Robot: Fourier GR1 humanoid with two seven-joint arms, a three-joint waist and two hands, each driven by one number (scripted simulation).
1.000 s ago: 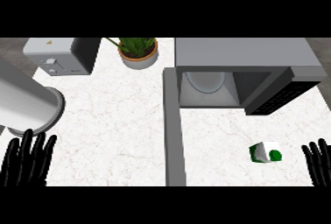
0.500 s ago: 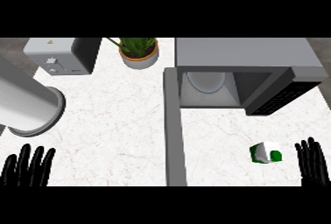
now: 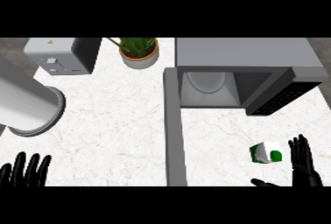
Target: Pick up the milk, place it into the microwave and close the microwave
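Look at the near right of the white marble counter. The small white and green milk carton sits there on its own, and no hand holds it.

Your robot's right hand is just to the right of the carton. You can see a thin gap between them, so they are not touching. The fingers are straight and point toward the far side. The thumb sticks out to the left, nearer to you than the carton. This hand is released and has nothing in it.

The left hand rests at the near left corner with its fingers straight up. It is released too and holds nothing.

The big grey box microwave stands at the far right, past the carton. Its grey door hangs wide open on the left side. Inside you can see a round pale plate. Bare counter lies between the open door and the carton.

The open door is the long grey strip that runs from near to far, left of the carton.

On the far left stands a grey toaster. A green plant in a tan pot is next to it. A big pale grey tube lies at the left edge.
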